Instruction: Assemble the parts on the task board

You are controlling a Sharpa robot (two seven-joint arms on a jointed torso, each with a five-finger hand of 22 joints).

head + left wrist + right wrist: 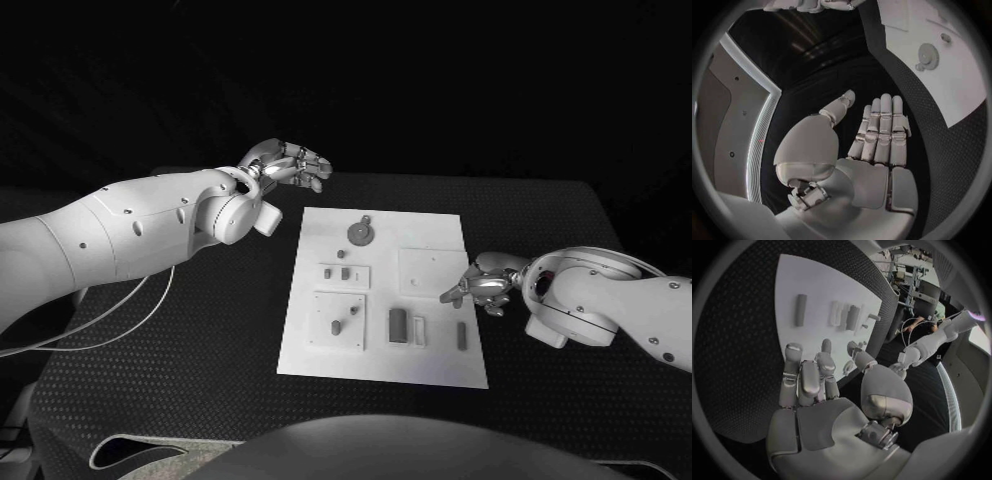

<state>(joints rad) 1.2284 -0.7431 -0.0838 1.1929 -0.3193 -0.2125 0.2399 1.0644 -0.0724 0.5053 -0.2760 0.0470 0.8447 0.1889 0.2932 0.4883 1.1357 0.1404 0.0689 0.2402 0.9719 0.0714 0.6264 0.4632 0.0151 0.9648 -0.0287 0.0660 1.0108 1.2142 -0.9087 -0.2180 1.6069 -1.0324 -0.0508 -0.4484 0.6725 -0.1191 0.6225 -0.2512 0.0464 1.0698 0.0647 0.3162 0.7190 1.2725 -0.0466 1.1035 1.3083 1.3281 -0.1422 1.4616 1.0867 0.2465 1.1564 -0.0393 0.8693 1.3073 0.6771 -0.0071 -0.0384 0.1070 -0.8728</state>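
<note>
Here one white task board (433, 355) lies in the middle of the black table (577, 220), its long side running away from the robot. Grey parts sit on it. Near the far end there is one round gear-like disc (359, 234) with a small tab beside it. Below that, on the left side of the board, a small raised plate (345, 276) carries two little pegs, and a second, larger raised plate (340, 320) closer to the robot carries two pegs. On the right side sits one plain square plate (428, 268). In the near half three upright bars stand in a row: a dark block (397, 323), a pale bar (420, 330) just beside it, and a thin bar (462, 334) set apart toward the right edge.

The left hand (289, 165) hovers off the board's far left corner, above the table. In the left wrist view that hand (873, 135) has its fingers straight and side by side, thumb apart, and holds nothing.

The right hand (483, 285) hangs at the board's right edge, near the square plate. The right wrist view shows the hand (817, 385) spread above the board with its fingers extended and nothing in its grasp; whether any fingertip touches the board I cannot tell.
</note>
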